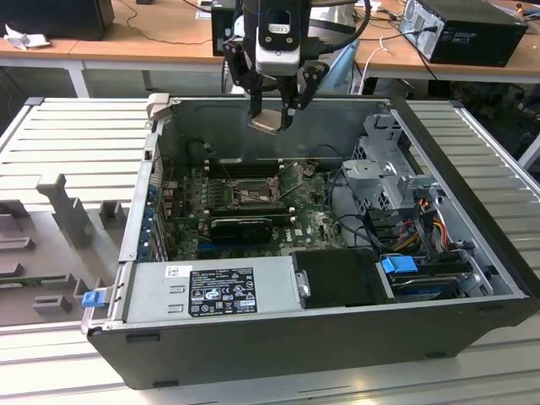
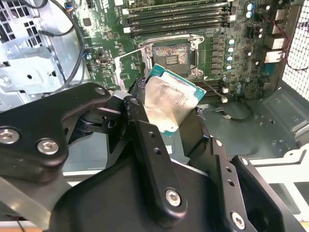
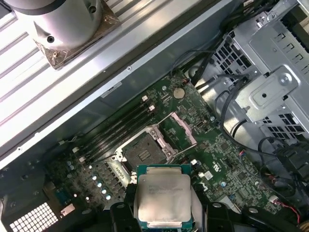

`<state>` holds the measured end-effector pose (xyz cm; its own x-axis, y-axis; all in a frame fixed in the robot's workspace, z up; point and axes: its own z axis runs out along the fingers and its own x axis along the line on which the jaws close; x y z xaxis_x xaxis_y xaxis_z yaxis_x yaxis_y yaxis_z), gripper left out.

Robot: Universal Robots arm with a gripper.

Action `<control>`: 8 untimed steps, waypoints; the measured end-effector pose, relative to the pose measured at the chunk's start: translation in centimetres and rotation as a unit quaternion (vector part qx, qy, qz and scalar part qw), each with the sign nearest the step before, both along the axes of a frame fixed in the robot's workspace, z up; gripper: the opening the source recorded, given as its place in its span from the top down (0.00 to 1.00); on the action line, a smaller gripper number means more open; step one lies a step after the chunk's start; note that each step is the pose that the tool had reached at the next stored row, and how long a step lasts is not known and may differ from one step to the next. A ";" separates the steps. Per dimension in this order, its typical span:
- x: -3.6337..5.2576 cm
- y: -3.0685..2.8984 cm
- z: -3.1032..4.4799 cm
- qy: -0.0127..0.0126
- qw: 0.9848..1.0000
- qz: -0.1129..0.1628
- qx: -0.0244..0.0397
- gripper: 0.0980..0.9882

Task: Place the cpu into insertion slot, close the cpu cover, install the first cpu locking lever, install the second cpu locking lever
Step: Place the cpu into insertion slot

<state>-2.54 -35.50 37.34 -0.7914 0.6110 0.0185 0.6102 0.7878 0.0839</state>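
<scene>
My gripper (image 1: 272, 118) hangs above the open computer case, shut on the cpu (image 1: 267, 125), a flat silver-faced square chip held tilted. Both wrist views show the cpu (image 2: 166, 101) (image 3: 163, 195) pinched by its edges between the black fingers (image 2: 140, 104). Below it on the green board lies the insertion slot (image 1: 245, 192) (image 2: 171, 55) (image 3: 142, 152), a square black socket that stands uncovered. The cpu cover (image 3: 177, 128) (image 2: 129, 72) is swung up and open on the slot's side. The cpu is well above the slot and touches nothing else.
Long black memory slots (image 1: 240, 164) run behind the socket. A grey power supply (image 1: 215, 287) lies at the case's front, and a metal drive cage (image 1: 392, 181) with cables fills the exterior view's right. Grey fixtures (image 1: 72, 211) stand on the table outside the case.
</scene>
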 end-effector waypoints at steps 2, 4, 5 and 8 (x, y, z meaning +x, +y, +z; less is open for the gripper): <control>0.00 0.00 0.00 0.000 1.000 -0.011 0.000 0.52; 0.00 0.00 -0.01 0.000 1.000 -0.026 0.000 0.52; 0.00 0.00 -0.01 0.000 1.000 -0.032 0.000 0.52; 0.00 0.00 -0.01 0.000 0.999 -0.051 0.000 0.52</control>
